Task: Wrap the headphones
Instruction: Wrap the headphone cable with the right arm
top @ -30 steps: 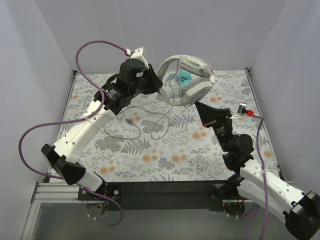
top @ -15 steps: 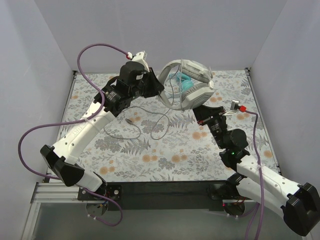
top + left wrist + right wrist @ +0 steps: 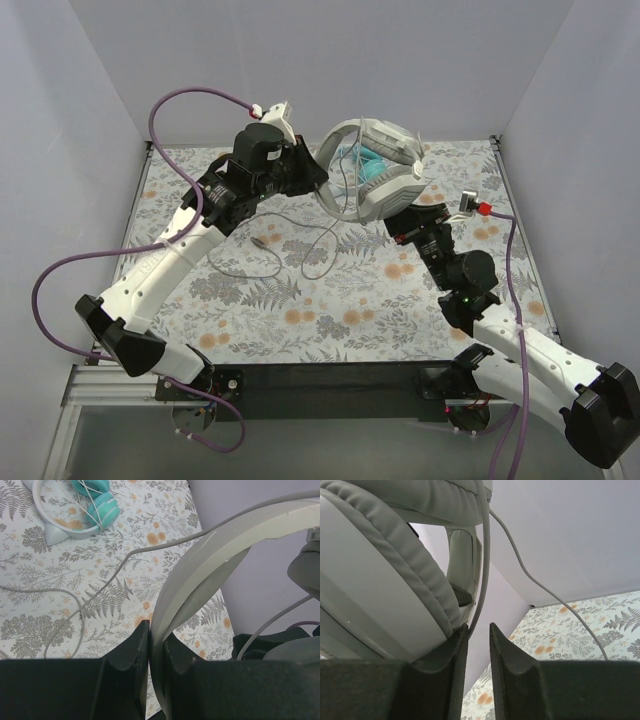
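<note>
**Operator:** Which step is in hand?

**Manual:** Cable winding. Your left claw [image 3: 150,630] is clenched on the headband of the white headphones [image 3: 385,170], held up over the far side of the desk [image 3: 250,320]. Your right claw [image 3: 477,630] is released, jaws slightly parted beneath an ear cup, with the cable [image 3: 540,587] running down to them.

**Operator:** And next?

**Manual:** Probably pinch the cable, then lay a turn.

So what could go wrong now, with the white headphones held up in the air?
1. The left gripper pinches only the headband, so the white pair may swing or slip and drop toward the teal pair on the table.
2. The right gripper has its jaws slightly apart by the ear cup; the cable running into the gap may slide out.
3. Its loose part on the table could snag when pulled.
</note>
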Controlling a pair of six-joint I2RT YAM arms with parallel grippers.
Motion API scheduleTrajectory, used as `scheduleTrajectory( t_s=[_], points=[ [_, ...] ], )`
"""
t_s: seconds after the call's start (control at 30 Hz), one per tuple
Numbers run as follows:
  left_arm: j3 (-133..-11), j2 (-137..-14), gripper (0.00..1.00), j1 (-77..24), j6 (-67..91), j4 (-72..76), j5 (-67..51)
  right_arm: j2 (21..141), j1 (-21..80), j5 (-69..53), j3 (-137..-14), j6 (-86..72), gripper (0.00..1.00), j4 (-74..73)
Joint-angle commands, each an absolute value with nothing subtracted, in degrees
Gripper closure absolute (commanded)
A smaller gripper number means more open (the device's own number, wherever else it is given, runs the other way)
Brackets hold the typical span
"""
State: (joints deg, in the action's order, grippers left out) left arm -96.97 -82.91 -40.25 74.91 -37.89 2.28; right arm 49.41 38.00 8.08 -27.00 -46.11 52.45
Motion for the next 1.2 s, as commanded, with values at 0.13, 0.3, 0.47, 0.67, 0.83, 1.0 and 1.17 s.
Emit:
scheduleTrajectory(
  t_s=[0.13, 0.3, 0.47, 0.67, 0.83, 1.0, 1.17],
  points=[
    [-99.3, -79.5, 1.00, -40.3, 77.4, -37.7, 0.1, 49.2, 38.1, 7.0, -27.8, -42.6, 0.54, 56.5],
    [-100.0, -79.4, 1.00, -39.7, 77.5, -39.9, 0.0, 47.3, 38.1, 6.7, -25.1, -41.1, 0.52, 59.3],
    [-100.9, -79.4, 1.00, -36.7, 78.6, -41.2, -6.1, 45.2, 38.1, 6.2, -19.8, -38.7, 0.50, 62.3],
    [-99.1, -79.0, 1.00, -34.2, 80.2, -40.6, -11.9, 45.8, 38.1, 2.6, -17.2, -36.4, 0.46, 67.8],
    [-97.6, -79.2, 1.00, -33.1, 81.4, -39.8, -16.8, 47.7, 38.1, 0.6, -17.3, -35.1, 0.45, 69.8],
    [-98.5, -79.5, 1.00, -32.2, 82.2, -40.3, -18.7, 48.5, 37.1, 0.4, -17.6, -26.2, 0.39, 66.3],
    [-100.1, -79.9, 1.00, -32.2, 82.6, -41.7, -19.7, 60.5, 32.9, -7.0, -21.0, -22.9, 0.39, 69.7]
  ],
)
